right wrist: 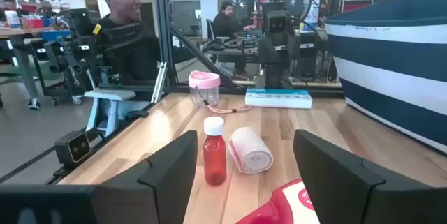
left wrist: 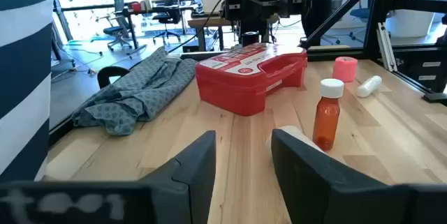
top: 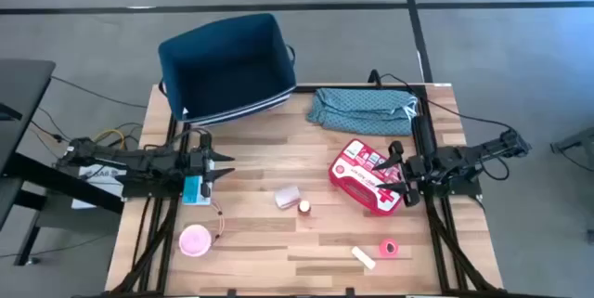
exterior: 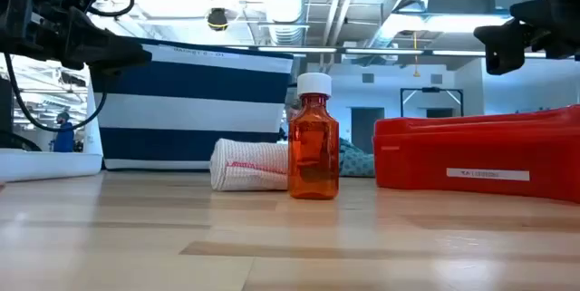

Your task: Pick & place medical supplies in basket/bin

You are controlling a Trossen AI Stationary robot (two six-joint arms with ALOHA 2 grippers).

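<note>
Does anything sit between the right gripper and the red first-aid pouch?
Nothing visible does. The right gripper, jaws open, hangs at the red first-aid pouch's edge nearest that arm. The orange bottle and gauze roll lie beyond the pouch, toward the table's middle.

Two black jointed arms on black tube frames. Left gripper (top: 225, 170): two dark tapered fingers. Right gripper (top: 393, 170): the same. Black cables trail from both arms.
</note>
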